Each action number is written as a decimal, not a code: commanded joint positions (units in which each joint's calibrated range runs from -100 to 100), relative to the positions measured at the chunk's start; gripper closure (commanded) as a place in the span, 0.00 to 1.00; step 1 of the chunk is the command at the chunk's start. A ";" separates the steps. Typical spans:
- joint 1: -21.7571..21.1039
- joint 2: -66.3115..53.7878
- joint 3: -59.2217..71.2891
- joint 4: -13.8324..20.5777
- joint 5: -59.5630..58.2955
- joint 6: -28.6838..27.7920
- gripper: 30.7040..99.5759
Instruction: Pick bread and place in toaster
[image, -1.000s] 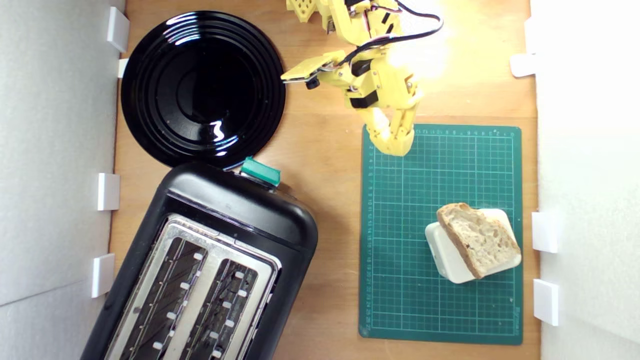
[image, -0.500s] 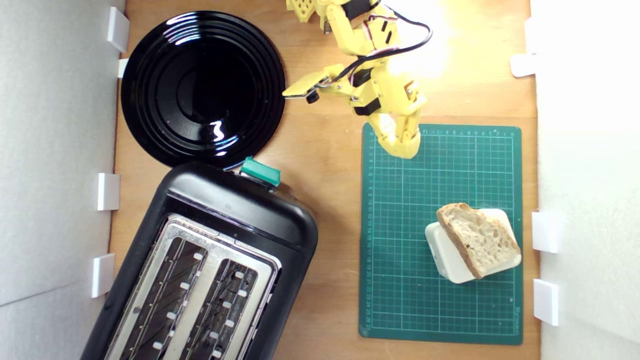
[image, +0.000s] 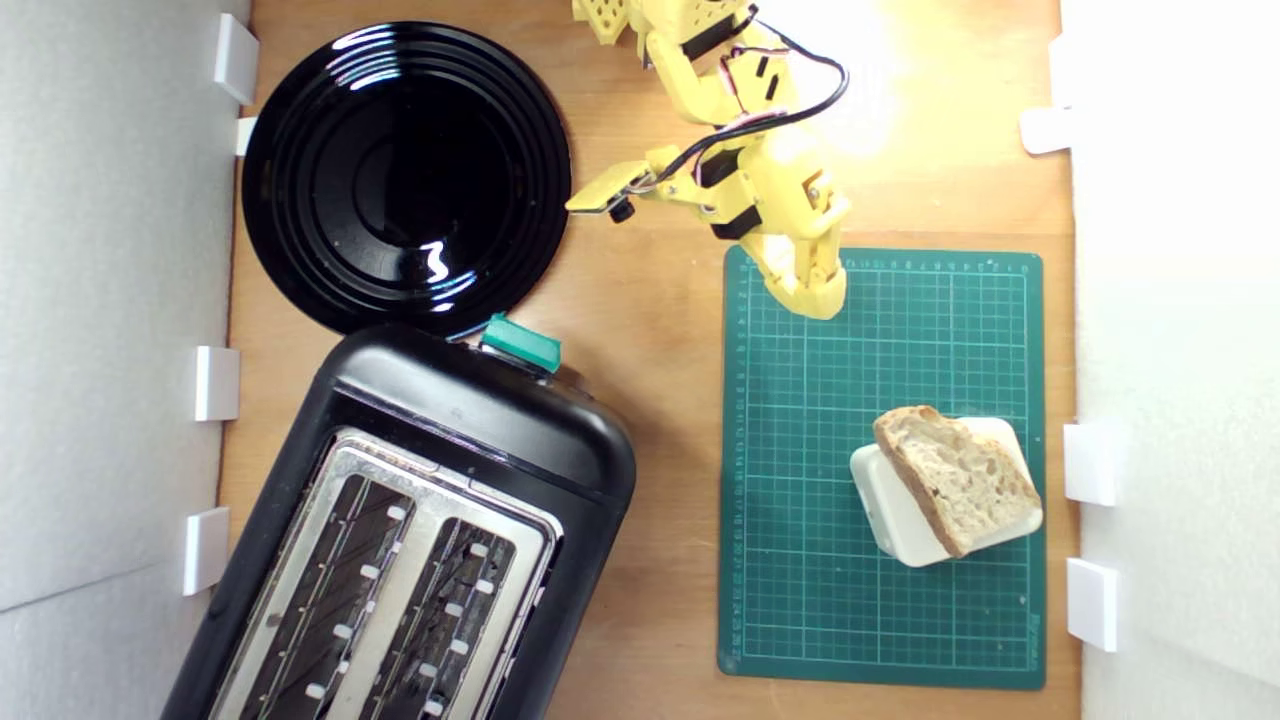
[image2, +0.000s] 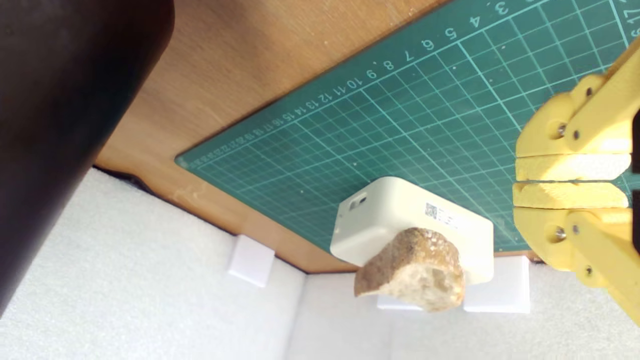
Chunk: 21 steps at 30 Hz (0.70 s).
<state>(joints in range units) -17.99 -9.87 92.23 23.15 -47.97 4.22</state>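
The yellow tool (image: 812, 296), jaws pressed together and empty, is hovering at eleven o'clock from the crusty holey bread slice (image: 957, 488); it should be opening wide before descending.

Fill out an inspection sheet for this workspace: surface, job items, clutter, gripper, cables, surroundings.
Surface: wooden table with a green cutting mat on the exterior view's right.
Job items: bread lies on a cream plastic box on the mat; black toaster, both slots empty, green lever knob.
Clutter: glossy black plate, empty.
Gripper: gripper shut, holding nothing, over the mat's corner, apart from the bread.
Cables: black cable looped along the yellow arm.
Surroundings: white foam walls with white blocks along the table edges.
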 joint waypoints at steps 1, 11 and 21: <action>0.02 1.63 -3.04 -0.12 -4.17 -0.11 0.90; -0.87 9.37 -11.12 -0.12 -5.11 -0.16 0.89; -3.53 13.95 -16.29 -0.84 -5.11 -0.16 0.57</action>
<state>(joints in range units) -20.46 3.57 79.66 22.88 -51.10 4.22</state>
